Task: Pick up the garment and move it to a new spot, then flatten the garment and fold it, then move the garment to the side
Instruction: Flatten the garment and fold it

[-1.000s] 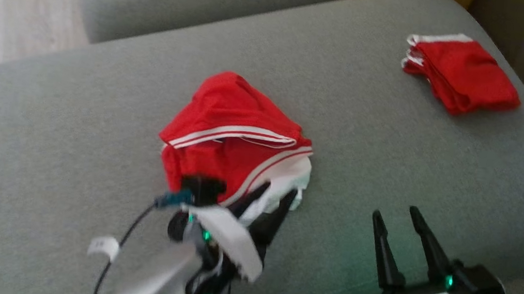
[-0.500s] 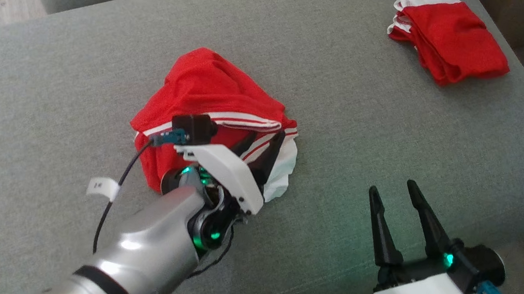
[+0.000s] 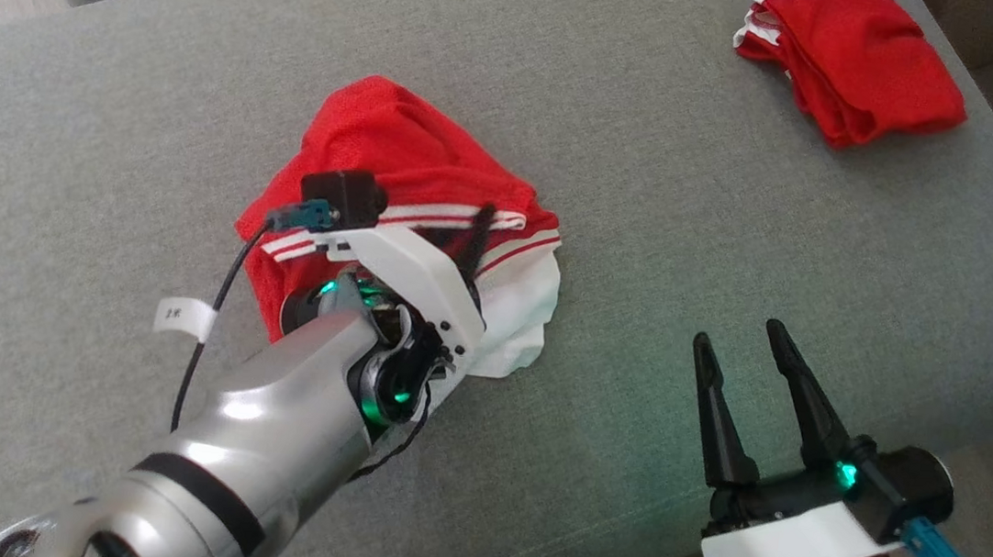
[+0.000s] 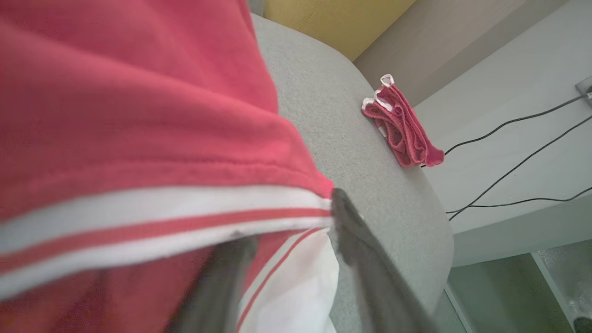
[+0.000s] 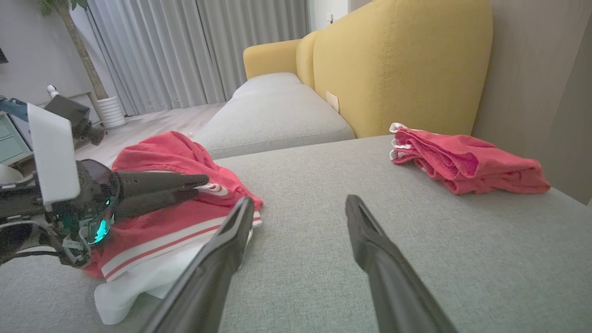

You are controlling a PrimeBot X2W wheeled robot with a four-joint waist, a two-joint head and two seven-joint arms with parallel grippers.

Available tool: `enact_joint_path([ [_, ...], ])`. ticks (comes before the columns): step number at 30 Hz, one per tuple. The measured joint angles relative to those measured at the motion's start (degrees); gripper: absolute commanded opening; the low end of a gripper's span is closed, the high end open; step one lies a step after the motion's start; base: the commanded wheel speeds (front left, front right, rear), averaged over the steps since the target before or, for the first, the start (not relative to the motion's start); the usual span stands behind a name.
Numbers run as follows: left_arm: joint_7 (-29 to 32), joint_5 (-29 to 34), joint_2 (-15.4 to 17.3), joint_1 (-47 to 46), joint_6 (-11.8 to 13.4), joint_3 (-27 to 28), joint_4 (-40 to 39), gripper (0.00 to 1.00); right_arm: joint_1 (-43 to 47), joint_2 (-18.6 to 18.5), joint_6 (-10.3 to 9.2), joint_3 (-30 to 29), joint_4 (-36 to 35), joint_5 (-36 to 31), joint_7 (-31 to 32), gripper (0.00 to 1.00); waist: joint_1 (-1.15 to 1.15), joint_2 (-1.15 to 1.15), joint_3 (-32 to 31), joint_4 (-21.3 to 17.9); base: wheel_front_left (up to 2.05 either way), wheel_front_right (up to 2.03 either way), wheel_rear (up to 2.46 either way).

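Observation:
The garment (image 3: 400, 144) is a crumpled red piece with white stripes and a white lining, lying mid-cushion on the grey sofa (image 3: 653, 193). My left gripper (image 3: 475, 221) is pushed into its striped hem from the near side. In the left wrist view the garment (image 4: 138, 115) drapes over one finger while the other finger stands clear beside the hem, so the left gripper (image 4: 289, 217) is open around the fabric. The right wrist view shows the left gripper (image 5: 206, 185) with its tips at the hem of the garment (image 5: 162, 152). My right gripper (image 3: 735, 331) hovers open and empty at the near right.
A second red garment (image 3: 852, 58), folded, lies at the cushion's far right corner. The cushion's front edge runs just under my right gripper, and floor lies beyond the right end. A yellow backrest (image 5: 393, 60) rises behind the sofa. A tagged cable (image 3: 185, 317) hangs from my left wrist.
The head camera tilted down. My left gripper has pushed forward into the garment's striped hem and its fingers have drawn closer together. The right gripper has stayed open in place.

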Motion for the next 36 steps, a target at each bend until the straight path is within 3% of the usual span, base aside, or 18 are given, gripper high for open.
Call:
enact_joint_path([
  [8, -0.7, 0.27, 0.02, -3.41, -3.63, -0.87, -0.43, 0.0, -0.11, 0.03, 0.0, 0.0, -0.04, 0.0, 0.0, 1.0, 0.0, 0.0, -1.49, 1.12, 0.0, 0.0, 0.0],
  [16, -0.69, 2.6, -0.32, -18.58, -7.45, 2.34, -2.15, 0.0, 0.4, 0.09, 0.0, 1.1, 0.85, 0.11, 0.0, 1.0, 0.0, 0.0, -6.98, 2.51, 0.0, 0.0, 0.0],
  [25, -0.7, -1.59, -1.29, -33.95, -10.12, 10.05, -1.97, 0.0, 4.2, -0.03, 0.0, 0.27, 1.09, 0.18, 0.0, 1.0, 0.0, 0.0, -11.3, 4.06, 0.0, 0.0, 0.0],
  [29, -0.71, -5.94, -0.86, -28.31, -10.59, 12.78, -1.52, 0.0, 4.79, -0.03, 0.0, -1.41, 0.58, 0.16, 0.0, 1.0, 0.0, 0.0, -12.12, 6.01, 0.0, 0.0, 0.0],
  [36, -0.7, -10.65, 3.8, 3.22, -10.58, 14.16, 0.7, 0.0, 6.9, -0.02, 0.0, -2.42, -0.04, 0.15, 0.0, 1.0, 0.0, 0.0, -12.77, 10.41, 0.0, 0.0, 0.0],
])
